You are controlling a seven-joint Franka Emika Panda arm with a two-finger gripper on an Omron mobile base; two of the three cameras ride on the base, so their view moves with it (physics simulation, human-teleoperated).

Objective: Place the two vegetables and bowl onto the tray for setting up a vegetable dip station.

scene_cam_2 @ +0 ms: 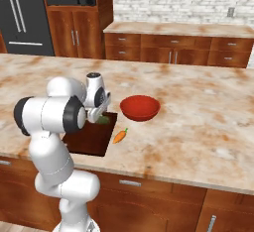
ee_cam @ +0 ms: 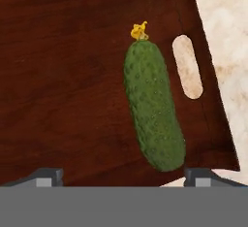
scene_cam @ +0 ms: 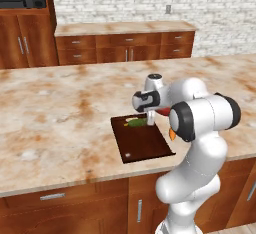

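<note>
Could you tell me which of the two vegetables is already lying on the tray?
The cucumber lies on the tray, beside its slot handle; the carrot sits on the counter beside the tray.

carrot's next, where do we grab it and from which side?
Grip the carrot across its thick orange middle, coming straight down from above. It lies flat on the counter just off the tray, near the bowl, so a side approach looks blocked. Its green top points toward the bowl; turn the open gripper so the fingers close across the taper, not along it.
</note>
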